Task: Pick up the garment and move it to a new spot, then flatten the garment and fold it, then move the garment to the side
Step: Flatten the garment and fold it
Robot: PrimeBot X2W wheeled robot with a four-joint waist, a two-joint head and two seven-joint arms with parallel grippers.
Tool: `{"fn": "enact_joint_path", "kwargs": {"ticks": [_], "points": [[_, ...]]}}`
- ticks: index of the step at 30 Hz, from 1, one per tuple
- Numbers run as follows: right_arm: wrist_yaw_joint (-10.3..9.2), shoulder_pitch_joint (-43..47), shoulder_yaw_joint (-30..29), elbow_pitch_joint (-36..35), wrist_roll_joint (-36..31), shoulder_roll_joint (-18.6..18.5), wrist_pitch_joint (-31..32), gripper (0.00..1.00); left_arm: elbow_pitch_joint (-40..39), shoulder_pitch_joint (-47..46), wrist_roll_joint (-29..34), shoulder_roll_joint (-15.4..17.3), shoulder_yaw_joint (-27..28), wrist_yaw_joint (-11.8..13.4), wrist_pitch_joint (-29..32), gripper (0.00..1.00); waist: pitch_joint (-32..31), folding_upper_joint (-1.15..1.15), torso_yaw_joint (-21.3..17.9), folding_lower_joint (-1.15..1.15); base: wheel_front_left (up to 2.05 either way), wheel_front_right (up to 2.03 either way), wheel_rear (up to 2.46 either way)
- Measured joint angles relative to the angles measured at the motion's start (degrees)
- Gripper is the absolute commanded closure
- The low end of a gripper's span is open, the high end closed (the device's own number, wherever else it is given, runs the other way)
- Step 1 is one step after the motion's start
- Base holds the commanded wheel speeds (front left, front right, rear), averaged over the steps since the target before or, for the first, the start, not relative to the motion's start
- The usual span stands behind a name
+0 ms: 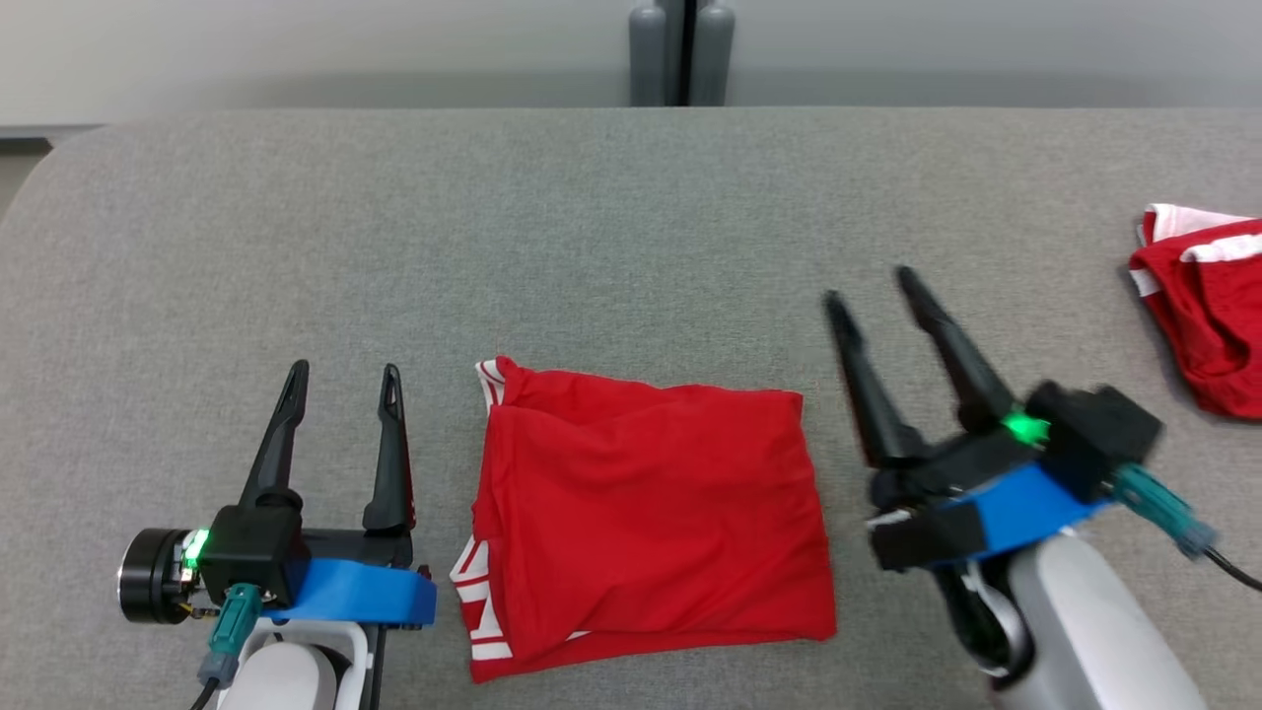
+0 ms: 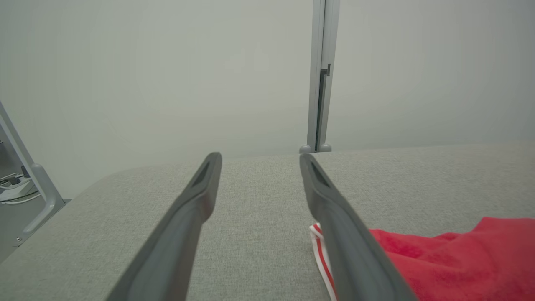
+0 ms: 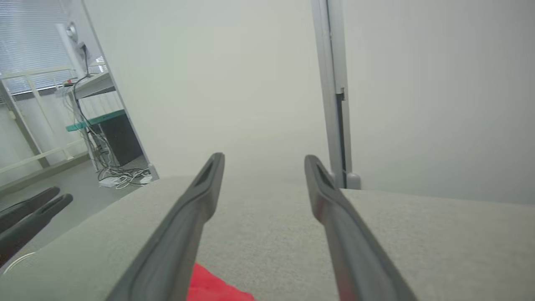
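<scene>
1. Left end effector (image 1: 345,368): fingers spread wide with nothing between them. It is held well above the grey surface (image 1: 592,217), and the fingers point away from the robot.
2. Right end effector (image 1: 869,284): fingers also wide apart and empty, angled toward the robot's left. It is slightly blurred in the head view.
3. Red garment (image 1: 651,493): lies on the surface between the two end effectors and touches neither. The left one is just beside its left edge, the right one near its right edge.
4. Garment state: folded into a rough rectangle and lightly wrinkled. White-striped trim shows along the left edge.
5. Second red garment (image 1: 1208,316): has white trim and lies bunched at the surface's right side, well apart from the folded one.
6. Surface: fabric-covered, with a rounded far-left corner. A grey post (image 1: 680,49) stands behind the rear edge.
</scene>
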Motion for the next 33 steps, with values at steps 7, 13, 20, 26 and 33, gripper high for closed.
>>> {"fn": "enact_joint_path", "kwargs": {"ticks": [7,13,20,26,33], "points": [[0.0,10.85,-12.65,-3.99,-4.21,-1.04,0.09,0.0,1.09,2.03,-0.14,0.48,1.05,0.12,0.0,0.0,-2.53,0.0,-2.14,-0.01,0.0,0.0,0.0],[0.0,17.51,-16.71,-5.75,-5.58,-0.63,2.45,0.0,2.69,4.33,-0.81,0.65,1.6,0.51,0.0,0.0,-5.78,0.0,-2.99,-0.01,0.0,0.0,0.0],[0.0,22.91,-17.51,-7.67,-6.08,0.13,5.47,0.0,5.0,7.71,-1.99,1.16,1.41,0.29,0.48,0.0,-9.93,0.0,-3.55,-0.01,0.0,0.0,0.0],[0.0,26.93,-18.42,-8.61,-6.09,0.88,7.38,0.0,6.42,10.34,-2.79,1.44,1.29,0.3,1.24,0.0,-13.15,-0.01,-3.4,-0.01,0.0,0.0,0.0],[0.0,29.47,-19.4,-10.31,-6.51,1.53,9.42,0.0,7.13,11.78,-3.68,1.57,0.65,0.01,1.6,0.0,-14.52,0.0,-3.36,0.0,0.0,0.0,0.0]]}}
